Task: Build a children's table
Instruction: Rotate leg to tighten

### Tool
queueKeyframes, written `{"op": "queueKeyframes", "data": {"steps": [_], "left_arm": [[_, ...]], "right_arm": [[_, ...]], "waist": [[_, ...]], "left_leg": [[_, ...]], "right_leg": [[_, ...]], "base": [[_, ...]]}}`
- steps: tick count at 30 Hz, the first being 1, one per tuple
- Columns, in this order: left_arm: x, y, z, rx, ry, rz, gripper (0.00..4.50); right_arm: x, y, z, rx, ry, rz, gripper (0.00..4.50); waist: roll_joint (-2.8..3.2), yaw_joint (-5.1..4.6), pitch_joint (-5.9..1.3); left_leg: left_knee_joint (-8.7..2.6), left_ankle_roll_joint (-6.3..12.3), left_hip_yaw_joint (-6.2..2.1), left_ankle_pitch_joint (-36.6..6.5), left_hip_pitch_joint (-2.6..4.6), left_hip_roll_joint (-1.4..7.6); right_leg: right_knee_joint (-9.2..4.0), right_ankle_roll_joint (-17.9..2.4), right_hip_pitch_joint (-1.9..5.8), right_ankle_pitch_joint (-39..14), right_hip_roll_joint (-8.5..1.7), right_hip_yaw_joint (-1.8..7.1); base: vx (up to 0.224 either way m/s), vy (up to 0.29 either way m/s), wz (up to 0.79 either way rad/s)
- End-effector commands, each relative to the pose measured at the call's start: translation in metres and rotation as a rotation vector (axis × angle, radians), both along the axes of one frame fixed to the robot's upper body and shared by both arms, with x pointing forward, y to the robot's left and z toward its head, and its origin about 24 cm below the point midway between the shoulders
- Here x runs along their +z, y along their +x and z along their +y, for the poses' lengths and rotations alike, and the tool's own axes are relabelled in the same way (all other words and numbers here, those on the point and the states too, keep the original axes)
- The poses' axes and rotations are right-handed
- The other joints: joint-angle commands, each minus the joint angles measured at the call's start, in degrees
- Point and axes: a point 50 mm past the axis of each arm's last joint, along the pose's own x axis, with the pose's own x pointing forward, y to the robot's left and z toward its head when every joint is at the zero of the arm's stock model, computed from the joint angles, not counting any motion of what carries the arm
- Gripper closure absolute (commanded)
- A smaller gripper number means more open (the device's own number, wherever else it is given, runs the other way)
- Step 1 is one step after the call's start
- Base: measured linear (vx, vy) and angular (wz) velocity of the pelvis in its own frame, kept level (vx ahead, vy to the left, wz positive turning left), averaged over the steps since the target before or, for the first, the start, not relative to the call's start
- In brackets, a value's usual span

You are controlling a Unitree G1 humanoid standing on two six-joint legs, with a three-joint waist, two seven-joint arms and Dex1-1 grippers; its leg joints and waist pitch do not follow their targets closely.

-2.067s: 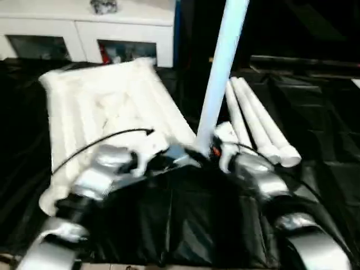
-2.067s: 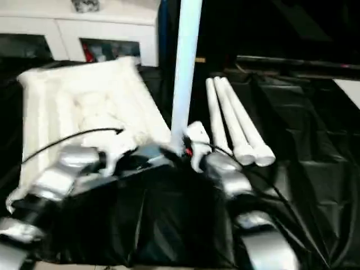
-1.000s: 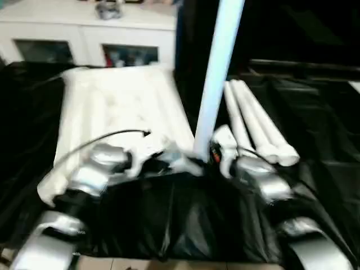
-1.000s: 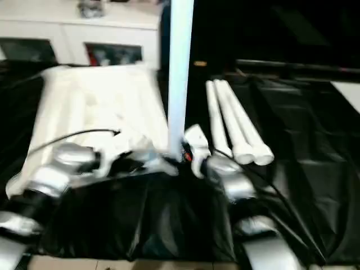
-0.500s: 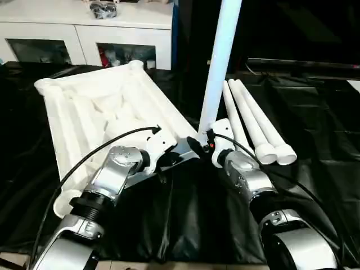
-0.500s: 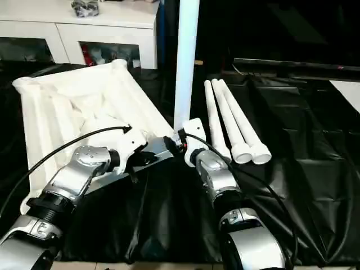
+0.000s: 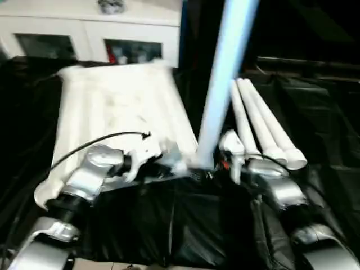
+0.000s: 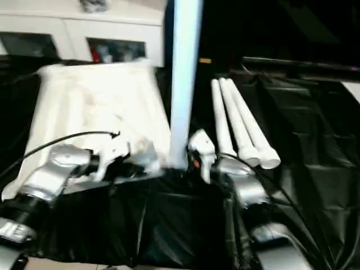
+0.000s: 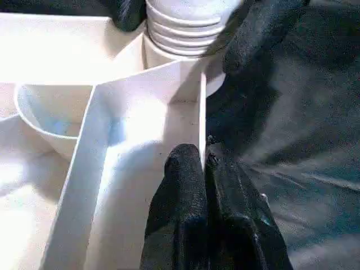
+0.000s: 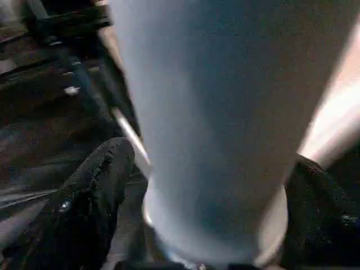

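Ribbed white tabletop (image 7: pixel 112 107) upturned on black sheet (image 7: pixel 185 225), threaded leg (image 7: pixel 225 73) upright in corner socket (image 9: pixel 174 53), left pincer (image 9: pixel 202 163) clenched on rib (image 9: pixel 201 118), right pincer (image 10: pixel 208 225) straddling leg, three smooth tapered legs (image 7: pixel 261 126) beside.

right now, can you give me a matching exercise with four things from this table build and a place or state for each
Things:
1. tabletop
2. upright leg
3. spare legs
4. left gripper

Places or states:
A. lying side by side on the black sheet
B. shut on a thin rib at the tabletop's edge
C. standing in a corner socket, between the right gripper's fingers
D. lying underside up, ribs showing

Pairs: 1-D, 2-C, 3-A, 4-B
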Motion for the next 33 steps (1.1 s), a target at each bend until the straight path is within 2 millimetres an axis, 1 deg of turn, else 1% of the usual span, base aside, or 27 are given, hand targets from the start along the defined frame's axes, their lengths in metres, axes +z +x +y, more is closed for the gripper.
{"op": "queueKeyframes", "data": {"steps": [1,2,3,4,5,8,9,13,14,15,16,17,18,19,20,21,22,23,24,25,26,27,29,30,31,32,33], "left_arm": [[0.001,0.002,-0.008,-0.027,-0.003,-0.005,4.5],[0.001,0.002,-0.007,-0.029,0.0,-0.003,4.5],[0.001,0.002,-0.006,-0.034,0.004,0.001,4.5],[0.0,0.002,-0.003,-0.045,0.016,0.009,4.5],[0.0,0.002,-0.003,-0.045,0.016,0.009,4.5],[0.0,0.002,-0.001,-0.055,0.021,0.022,4.5],[0.0,0.002,-0.001,-0.055,0.021,0.023,4.5],[-0.002,0.001,0.0,-0.05,0.02,0.025,4.5],[-0.002,0.001,-0.001,-0.047,0.019,0.025,4.5],[-0.004,0.002,-0.002,-0.01,0.016,0.018,4.5],[-0.004,0.005,-0.004,0.035,0.014,0.007,4.5],[-0.004,0.005,-0.004,0.035,0.014,0.007,4.5],[-0.004,0.006,-0.004,0.054,0.012,0.002,4.5],[-0.005,0.01,-0.008,0.108,0.002,-0.014,4.5],[-0.005,0.011,-0.011,0.137,-0.002,-0.023,4.5],[-0.005,0.013,-0.014,0.168,-0.005,-0.032,4.5],[-0.005,0.015,-0.021,0.224,-0.01,-0.054,4.5],[-0.005,0.016,-0.021,0.228,-0.011,-0.055,4.5],[-0.005,0.017,-0.025,0.255,-0.013,-0.064,4.5],[-0.005,0.017,-0.029,0.277,-0.015,-0.072,4.5],[-0.005,0.018,-0.032,0.288,-0.013,-0.082,4.5],[-0.005,0.017,-0.041,0.31,-0.01,-0.102,4.5],[-0.006,0.013,-0.055,0.301,-0.025,-0.1,4.5],[-0.007,0.012,-0.057,0.299,-0.027,-0.099,4.5],[-0.007,0.012,-0.058,0.293,-0.031,-0.094,4.5],[-0.007,0.012,-0.059,0.294,-0.031,-0.092,4.5],[-0.007,0.012,-0.059,0.296,-0.029,-0.092,4.5]], "right_arm": [[-0.007,-0.016,0.022,0.195,-0.004,0.043,1.05],[-0.007,-0.017,0.022,0.204,-0.008,0.045,1.05],[-0.007,-0.018,0.022,0.218,-0.01,0.051,1.16],[-0.008,-0.021,0.023,0.252,-0.01,0.068,1.31],[-0.008,-0.021,0.023,0.252,-0.01,0.068,1.36],[-0.008,-0.023,0.024,0.279,-0.001,0.089,1.62],[-0.008,-0.023,0.024,0.28,-0.001,0.089,1.62],[-0.009,-0.023,0.024,0.24,0.008,0.107,1.71],[-0.009,-0.023,0.024,0.232,0.006,0.105,1.71],[-0.012,-0.016,0.026,0.145,-0.002,0.095,1.72],[-0.014,-0.01,0.027,0.06,-0.014,0.09,1.72],[-0.014,-0.01,0.027,0.06,-0.014,0.09,1.72],[-0.015,-0.008,0.028,0.023,-0.023,0.085,1.73],[-0.019,0.001,0.031,-0.109,-0.046,0.072,1.73],[-0.021,0.005,0.033,-0.181,-0.059,0.067,1.73],[-0.023,0.01,0.034,-0.261,-0.076,0.064,1.74],[-0.027,0.016,0.037,-0.387,-0.108,0.059,1.74],[-0.027,0.016,0.038,-0.393,-0.111,0.058,1.75],[-0.028,0.017,0.039,-0.431,-0.125,0.052,1.75],[-0.029,0.018,0.041,-0.465,-0.135,0.052,1.75],[-0.029,0.019,0.044,-0.488,-0.132,0.057,1.75],[-0.03,0.022,0.049,-0.556,-0.136,0.067,1.75],[-0.027,0.025,0.058,-0.607,-0.154,0.037,1.75],[-0.026,0.025,0.059,-0.608,-0.156,0.031,1.75],[-0.024,0.026,0.06,-0.604,-0.13,0.036,1.2],[-0.024,0.027,0.061,-0.607,-0.112,0.045,1.06],[-0.023,0.027,0.062,-0.601,-0.081,0.067,1.06]], "waist": [[0.54,0.14,-3.08],[0.54,0.14,-3.08],[0.47,0.03,-3.09],[0.62,0.04,-3.08],[0.57,0.11,-3.13],[0.55,0.07,-3.22],[0.53,0.08,-3.21],[0.46,0.13,-3.22],[0.52,0.16,-3.24],[0.5,0.12,-3.23],[0.59,-0.16,-2.96],[0.59,-0.16,-2.96],[0.42,-0.27,-2.79],[0.43,-0.65,-2.4],[0.32,-0.82,-2.32],[0.43,-1.11,-2.26],[0.34,-1.82,-2.16],[0.34,-1.82,-2.16],[0.33,-2.0,-2.16],[0.32,-1.98,-2.19],[0.33,-1.99,-2.27],[0.17,-1.95,-2.36],[0.16,-2.07,-2.33],[0.26,-2.04,-2.44],[0.25,-2.1,-2.47],[0.2,-2.05,-2.56],[0.27,-2.05,-2.6]], "left_leg": [[-3.65,3.12,0.23,-10.1,0.57,1.83],[-3.65,3.12,0.23,-10.1,0.57,1.83],[-3.68,3.12,0.15,-9.5,0.2,1.73],[-3.71,3.12,0.09,-9.5,0.07,1.67],[-3.73,3.09,0.02,-9.2,0.05,1.71],[-3.69,3.11,-0.04,-8.5,-0.03,1.73],[-3.67,3.11,-0.03,-8.4,-0.04,1.71],[-3.65,3.02,-0.02,-8.0,-0.03,1.69],[-3.64,3.04,-0.02,-7.9,-0.01,1.69],[-3.61,2.97,0.01,-8.0,-0.02,1.68],[-3.86,2.12,-0.04,-9.5,0.11,1.67],[-3.86,2.12,-0.04,-9.5,0.11,1.67],[-3.95,1.56,-0.08,-11.4,0.25,1.46],[-4.21,0.43,-0.31,-14.0,0.36,1.43],[-4.31,-0.04,-0.48,-14.7,0.29,1.4],[-4.41,-0.68,-0.61,-15.3,0.3,1.37],[-4.45,-1.6,-0.99,-17.4,0.56,1.14],[-4.45,-1.6,-0.99,-17.4,0.56,1.14],[-4.3,-1.2,-0.99,-18.0,0.73,0.99],[-4.2,-0.66,-0.88,-18.5,1.03,0.95],[-4.14,-0.37,-0.84,-18.5,1.11,0.92],[-4.22,0.08,-0.79,-17.9,0.95,1.02],[-4.32,0.13,-0.77,-17.5,0.85,1.11],[-4.29,0.03,-0.77,-17.4,0.79,1.1],[-4.31,0.28,-0.67,-17.0,0.61,1.06],[-4.28,0.66,-0.59,-16.8,0.58,1.07],[-4.31,0.76,-0.61,-16.5,0.54,1.11]], "right_leg": [[-4.31,-12.0,2.88,-10.9,-4.05,3.51],[-4.31,-12.0,2.88,-10.9,-4.05,3.51],[-4.11,-12.1,3.15,-9.9,-3.94,3.43],[-4.18,-11.8,3.26,-10.2,-3.91,3.31],[-4.14,-11.5,3.37,-10.3,-3.96,3.3],[-3.95,-11.8,3.44,-9.1,-4.0,3.28],[-3.94,-11.8,3.43,-8.9,-3.97,3.28],[-3.92,-11.9,3.48,-8.8,-4.0,3.29],[-3.93,-11.9,3.48,-8.8,-4.01,3.29],[-3.94,-11.9,3.42,-8.9,-4.03,3.3],[-4.24,-11.7,3.14,-11.5,-4.16,3.33],[-4.24,-11.7,3.14,-11.5,-4.16,3.33],[-4.82,-10.6,3.16,-15.7,-4.17,3.26],[-5.41,-8.8,2.92,-22.3,-4.37,3.25],[-5.51,-8.0,3.01,-24.6,-4.42,3.14],[-5.6,-7.4,2.93,-26.8,-4.51,3.07],[-6.38,-5.0,2.75,-32.3,-4.54,2.69],[-6.38,-5.0,2.75,-32.3,-4.54,2.69],[-6.83,-4.0,2.62,-33.8,-4.57,2.63],[-7.08,-3.8,2.22,-34.0,-4.47,2.72],[-7.07,-4.0,2.14,-33.5,-4.4,2.77],[-6.83,-4.4,2.18,-31.8,-4.34,2.95],[-6.61,-4.9,2.1,-29.9,-4.23,2.89],[-6.44,-5.1,2.18,-29.2,-4.24,2.88],[-6.43,-5.2,2.22,-27.7,-4.11,2.96],[-6.24,-5.5,2.26,-26.0,-4.07,3.09],[-6.07,-5.9,2.32,-25.0,-4.06,3.14]], "base": [[0.0,0.0,0.0],[0.0,0.0,0.0],[0.0,0.0,0.0],[0.0,0.0,0.0],[0.0,0.0,0.0],[0.0,0.0,0.0],[0.0,0.0,0.0],[0.0,0.0,0.0],[0.0,0.0,0.0],[0.0,0.0,0.0],[0.0,0.0,0.0],[0.0,0.0,0.0],[0.0,0.0,0.0],[0.0,0.0,0.0],[0.0,0.0,0.0],[0.0,0.0,0.0],[-0.054,0.004,-0.14],[-0.054,0.004,-0.14],[0.0,0.0,0.0],[0.0,0.0,0.0],[0.0,0.0,0.0],[0.0,0.0,0.0],[0.0,0.0,0.0],[0.0,0.0,0.0],[0.0,0.0,0.0],[0.0,0.0,0.0],[0.0,0.0,0.0]]}}
